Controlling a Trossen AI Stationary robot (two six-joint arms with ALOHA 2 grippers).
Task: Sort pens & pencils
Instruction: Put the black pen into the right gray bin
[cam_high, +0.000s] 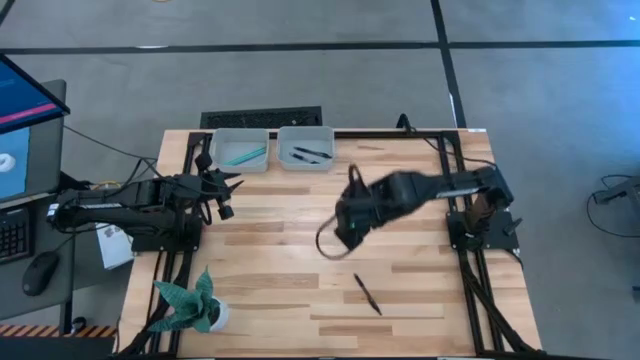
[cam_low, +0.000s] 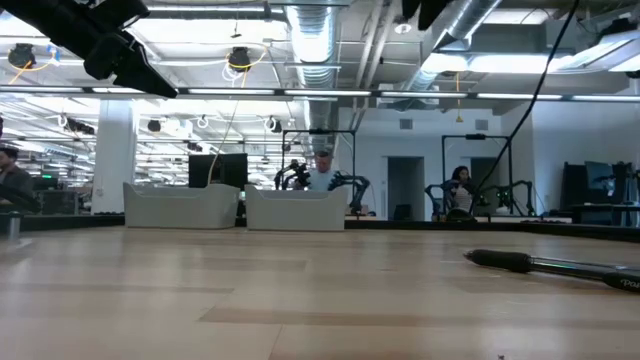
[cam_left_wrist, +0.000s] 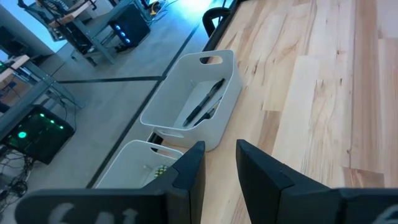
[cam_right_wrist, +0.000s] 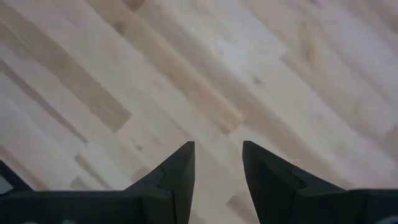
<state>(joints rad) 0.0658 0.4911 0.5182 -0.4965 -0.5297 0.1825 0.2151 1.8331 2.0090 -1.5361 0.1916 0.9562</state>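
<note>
No text, label, brand or number can be read anywhere; the black pen (cam_low: 556, 266) lying on the desk (cam_low: 300, 300) carries white lettering cut off at the edge

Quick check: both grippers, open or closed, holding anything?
Left gripper: open, empty, beside the white bins.
Right gripper: open, empty, above bare table.

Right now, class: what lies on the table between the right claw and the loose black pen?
Nothing: the high view shows only bare wood between the right claw and the black pen.
</note>
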